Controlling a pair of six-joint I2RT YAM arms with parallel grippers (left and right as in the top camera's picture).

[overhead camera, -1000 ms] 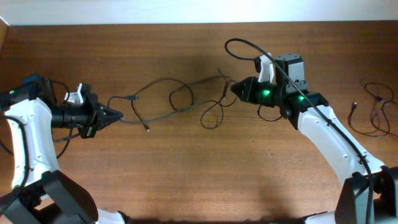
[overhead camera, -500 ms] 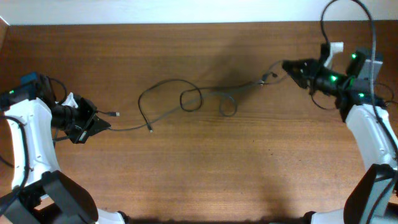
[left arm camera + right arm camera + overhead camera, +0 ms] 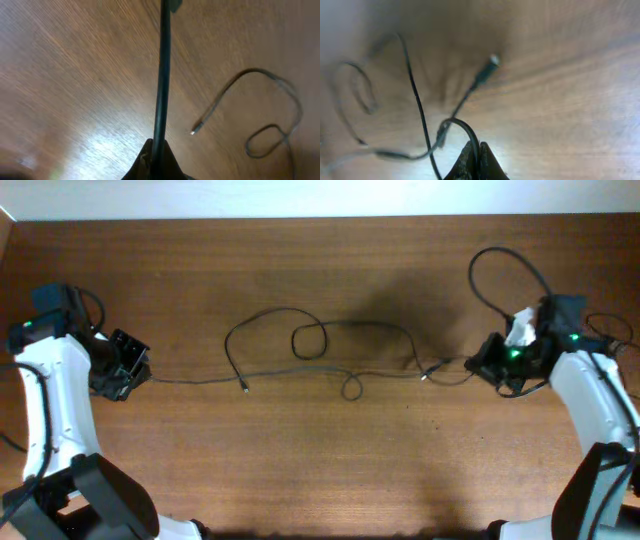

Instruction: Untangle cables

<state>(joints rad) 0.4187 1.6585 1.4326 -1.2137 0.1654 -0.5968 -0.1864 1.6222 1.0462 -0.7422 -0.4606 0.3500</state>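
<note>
Thin black cables (image 3: 330,350) lie stretched across the middle of the wooden table, with a loop near the centre and a small loop lower down (image 3: 351,387). My left gripper (image 3: 135,373) at the left is shut on one cable end; in the left wrist view the cable (image 3: 162,75) runs straight up from the closed jaws (image 3: 156,157), with a loose plug end (image 3: 193,132) to the right. My right gripper (image 3: 480,368) at the right is shut on a cable; in the right wrist view the jaws (image 3: 476,160) pinch a curved cable (image 3: 462,127) near a plug end (image 3: 487,67).
More thin black cables (image 3: 605,355) lie at the table's far right edge. A thicker black wire (image 3: 500,265) arcs above the right arm. A pale wall strip runs along the table's far edge (image 3: 300,218).
My right gripper has moved down and to the right with its cable. My left gripper has pulled back to the left. The cable between them now lies nearly straight and the loops have shifted.
</note>
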